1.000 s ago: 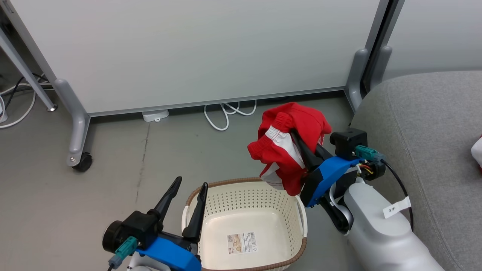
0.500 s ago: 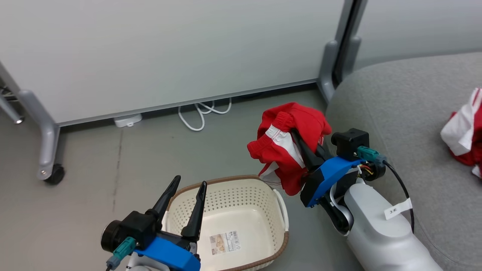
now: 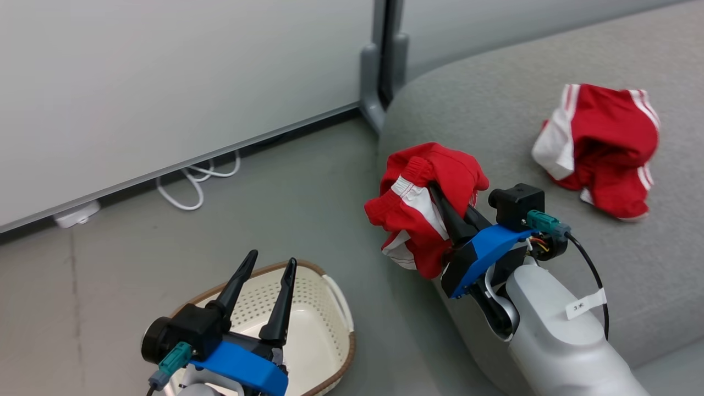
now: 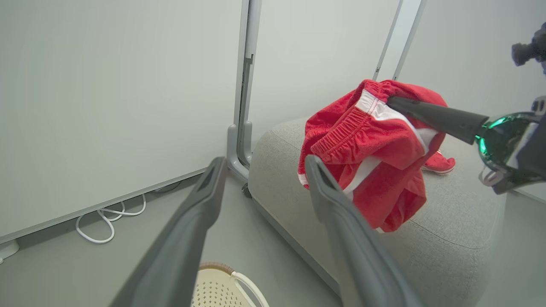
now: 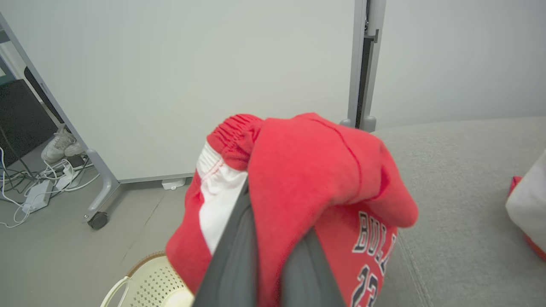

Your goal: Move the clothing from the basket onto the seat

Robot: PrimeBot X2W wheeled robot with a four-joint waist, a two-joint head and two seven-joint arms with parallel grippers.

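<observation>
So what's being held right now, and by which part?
The right end effector pinches red shorts by bunched fabric near the waistband; the left end effector holds nothing.

red shorts (image 3: 440,170) bunched aloft, red garment (image 3: 605,148) on grey seat (image 3: 495,110), cream basket (image 3: 308,291) nearby

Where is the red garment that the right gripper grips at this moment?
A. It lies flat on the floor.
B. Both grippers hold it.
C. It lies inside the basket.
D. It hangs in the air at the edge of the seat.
D: the right gripper is shut on the red garment, bunched in the air by the seat edge, away from the basket.
</observation>
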